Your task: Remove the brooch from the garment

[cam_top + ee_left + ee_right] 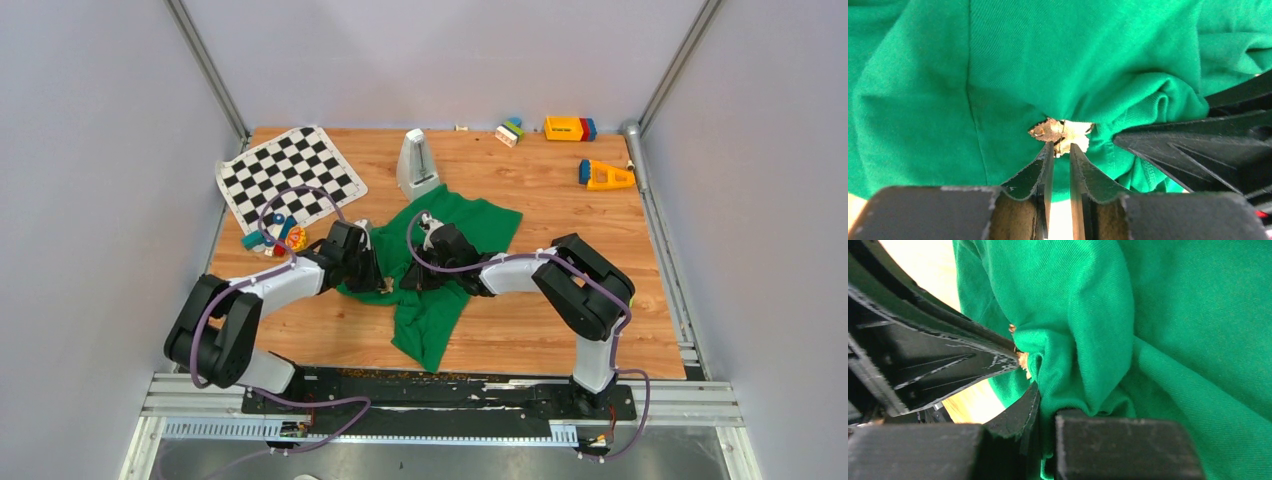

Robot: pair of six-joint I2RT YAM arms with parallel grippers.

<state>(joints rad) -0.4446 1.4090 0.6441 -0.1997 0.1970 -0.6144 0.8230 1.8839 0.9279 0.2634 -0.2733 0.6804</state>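
The green garment [460, 225] lies crumpled mid-table and fills both wrist views. The brooch [1060, 134] shows as a small tan, orange-flecked piece poking out of a fold of cloth. My left gripper [1062, 146] is closing at its lower edge with narrowly parted fingertips. In the top view both grippers meet over the garment's left part, the left gripper [383, 282] facing the right gripper [415, 280]. My right gripper [1048, 400] is shut on a bunched fold of the garment [1148, 315] just beside the brooch [1023, 360]. Its black fingers [1198, 150] reach in from the right in the left wrist view.
A black-and-white chequered mat [290, 178] lies at the back left, with small coloured toys [275, 238] near the left arm. A grey wedge-shaped object [415, 162] stands behind the garment. Coloured blocks [570, 127] and an orange piece [605, 176] sit at the back right.
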